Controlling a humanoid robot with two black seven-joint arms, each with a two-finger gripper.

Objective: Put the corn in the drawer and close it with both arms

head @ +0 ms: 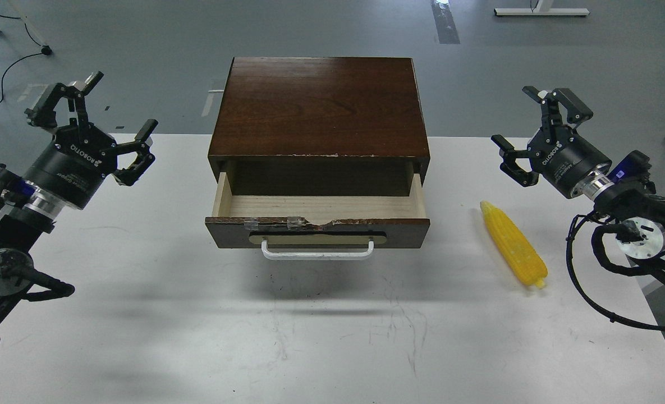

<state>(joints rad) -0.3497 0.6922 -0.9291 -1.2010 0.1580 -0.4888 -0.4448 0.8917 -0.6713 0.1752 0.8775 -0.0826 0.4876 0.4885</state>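
Observation:
The yellow corn (pixel 513 244) lies on the white table (pixel 141 314), right of the cabinet, its pointed end toward the back. The dark brown cabinet (pixel 321 106) stands at the table's middle back. Its drawer (pixel 318 216) is pulled open and its pale wood inside holds nothing. The drawer front has a chipped taped edge and a white bar handle (pixel 317 251). My left gripper (pixel 93 120) is open and empty, held above the table left of the cabinet. My right gripper (pixel 540 132) is open and empty, behind and above the corn, apart from it.
The table's right edge (pixel 660 331) runs close to my right arm. Grey floor lies behind the table, with a black cable (pixel 7 67) at far left and a white frame base (pixel 540 11) at top right.

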